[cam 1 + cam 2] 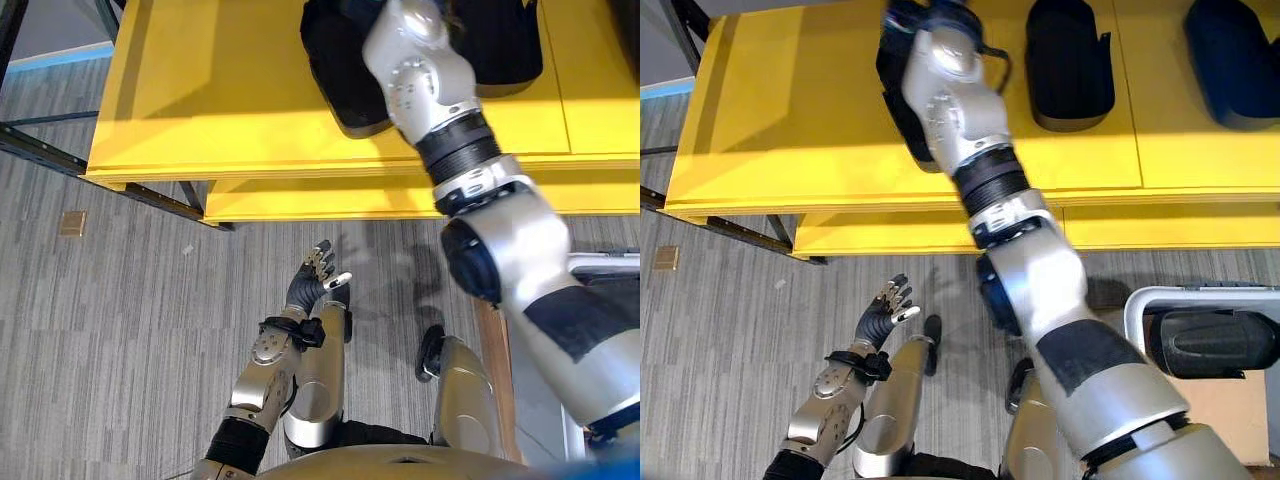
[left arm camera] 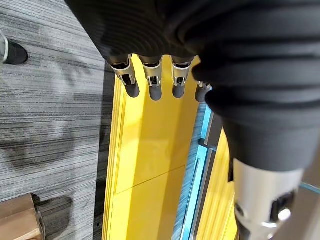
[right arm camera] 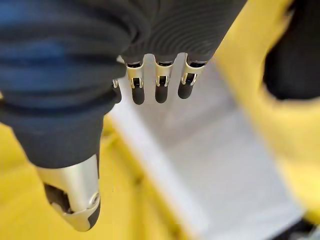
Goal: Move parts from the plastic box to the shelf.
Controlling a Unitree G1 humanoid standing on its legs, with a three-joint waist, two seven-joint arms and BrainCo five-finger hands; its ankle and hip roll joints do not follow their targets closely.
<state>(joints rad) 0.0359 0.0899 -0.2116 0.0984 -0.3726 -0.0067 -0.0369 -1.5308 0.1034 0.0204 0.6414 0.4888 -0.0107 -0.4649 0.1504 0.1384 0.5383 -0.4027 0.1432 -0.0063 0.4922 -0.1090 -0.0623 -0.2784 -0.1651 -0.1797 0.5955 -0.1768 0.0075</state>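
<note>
Yellow shelf [image 1: 790,100], right hand [image 3: 155,75] open above.

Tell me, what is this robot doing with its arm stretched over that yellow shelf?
It is shelving parts. The right hand, open and holding nothing, is reaching over the yellow shelf, where black parts already lie. Another black part waits in the plastic box beside the robot. The left hand hangs open above the floor.
</note>
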